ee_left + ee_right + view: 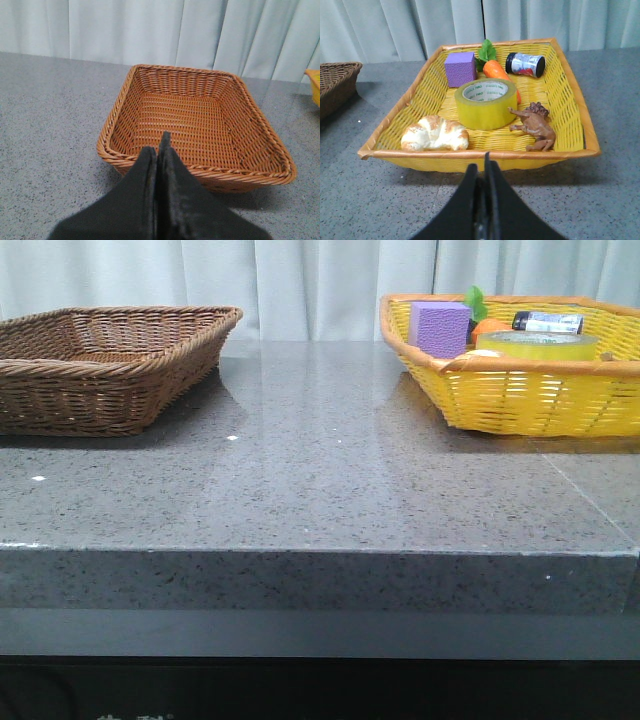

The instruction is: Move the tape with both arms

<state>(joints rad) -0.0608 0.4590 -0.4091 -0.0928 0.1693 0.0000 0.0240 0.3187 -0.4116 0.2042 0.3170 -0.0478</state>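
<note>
The tape [485, 102], a wide yellow roll with a white core and green print, lies flat in the middle of the yellow basket [570, 90]; in the front view the tape [537, 345] shows just over the basket's rim [520, 390]. My right gripper [482, 165] is shut and empty, over the table just short of the yellow basket's near rim. My left gripper [159, 147] is shut and empty, at the near rim of the brown wicker basket [120, 107]. Neither arm shows in the front view.
The yellow basket also holds a purple block [460, 69], a carrot [495, 67], a dark jar [525, 64], a croissant [435, 133] and a brown lion figure [536, 126]. The brown basket [105, 365] stands at the table's left. A curtain hangs behind.
</note>
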